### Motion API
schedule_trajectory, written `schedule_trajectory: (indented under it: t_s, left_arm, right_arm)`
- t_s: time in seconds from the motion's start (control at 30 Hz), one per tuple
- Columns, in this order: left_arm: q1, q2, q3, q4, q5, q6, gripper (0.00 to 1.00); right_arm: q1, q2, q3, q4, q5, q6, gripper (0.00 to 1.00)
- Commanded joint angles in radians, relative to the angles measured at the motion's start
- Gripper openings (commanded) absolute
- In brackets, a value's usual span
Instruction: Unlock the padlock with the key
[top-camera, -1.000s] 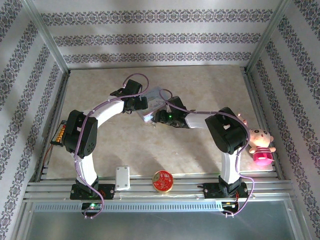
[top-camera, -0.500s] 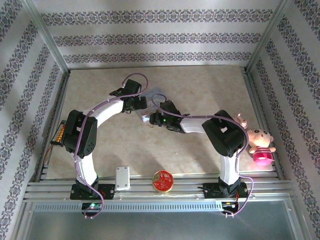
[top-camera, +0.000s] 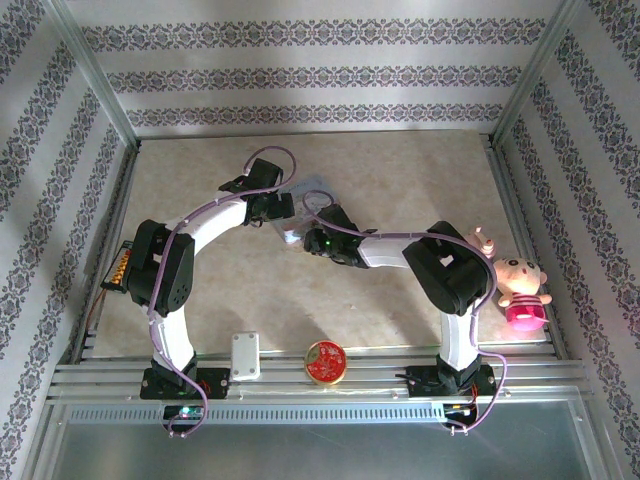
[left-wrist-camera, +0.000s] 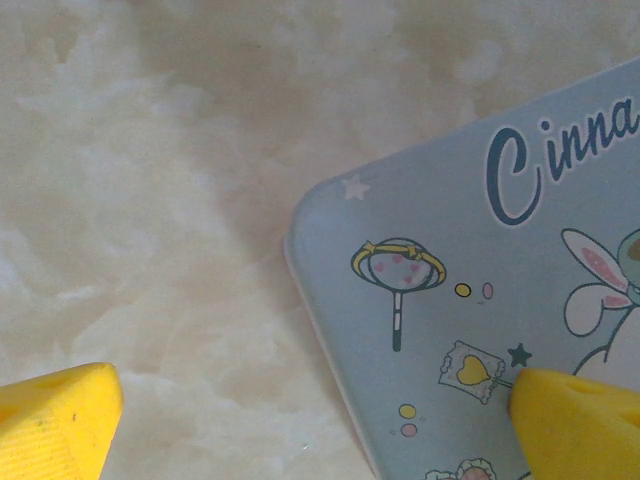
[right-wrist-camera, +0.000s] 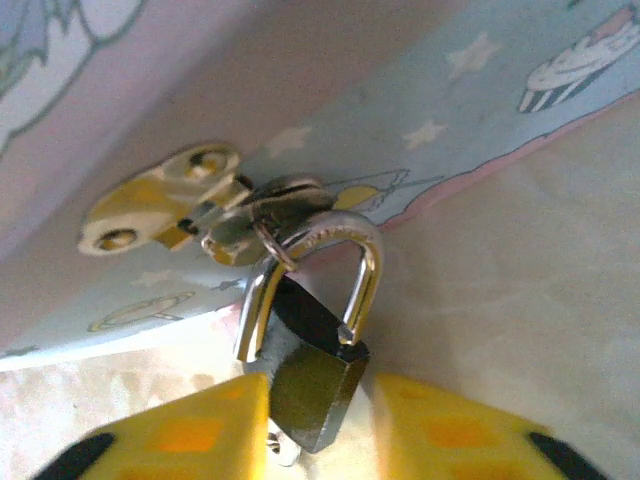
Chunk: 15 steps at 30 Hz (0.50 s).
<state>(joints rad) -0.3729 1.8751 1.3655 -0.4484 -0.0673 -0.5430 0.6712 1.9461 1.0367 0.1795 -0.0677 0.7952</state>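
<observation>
The right gripper (right-wrist-camera: 320, 425) has its two yellow fingers closing on either side of the padlock (right-wrist-camera: 315, 385), about to pinch the dark body from below. The shackle (right-wrist-camera: 350, 255) loops through the hasp (right-wrist-camera: 165, 205) on the side wall of the blue tin (right-wrist-camera: 480, 110), so the lock hangs at the tin's edge, just above the table (right-wrist-camera: 520, 300).

The step in hand looks like taking hold of the lock. A small pale bit of metal pokes out under the body; whether it is the key I cannot tell. The shackle is already open, so next the lock can come off the hasp.

The left gripper (left-wrist-camera: 315, 425) is spread wide, one fingertip over bare table (left-wrist-camera: 150, 200), the other over the tin's lid (left-wrist-camera: 480, 330), straddling its corner.

The tin lies mid-table, well clear of every edge; room is open toward the far edge and both sides.
</observation>
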Motion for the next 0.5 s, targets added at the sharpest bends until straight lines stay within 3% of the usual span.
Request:
schedule_trajectory:
  t_s: [0.0,0.33,0.47]
  left_arm:
    - [0.007,0.019,0.004,-0.053,-0.011,-0.006,0.99]
    - [0.017,0.012,-0.015,-0.057,-0.02,-0.006,0.99]
    - [0.021,0.006,-0.02,-0.052,-0.017,-0.009,0.99]
  right_arm:
    - [-0.02,0.013,-0.038,0.009,-0.014,0.056,0.25]
    - [-0.072,-0.015,-0.137,0.179,-0.078,0.168,0.02]
    - [-0.101,-0.012,-0.207,0.341,-0.121,0.251,0.0]
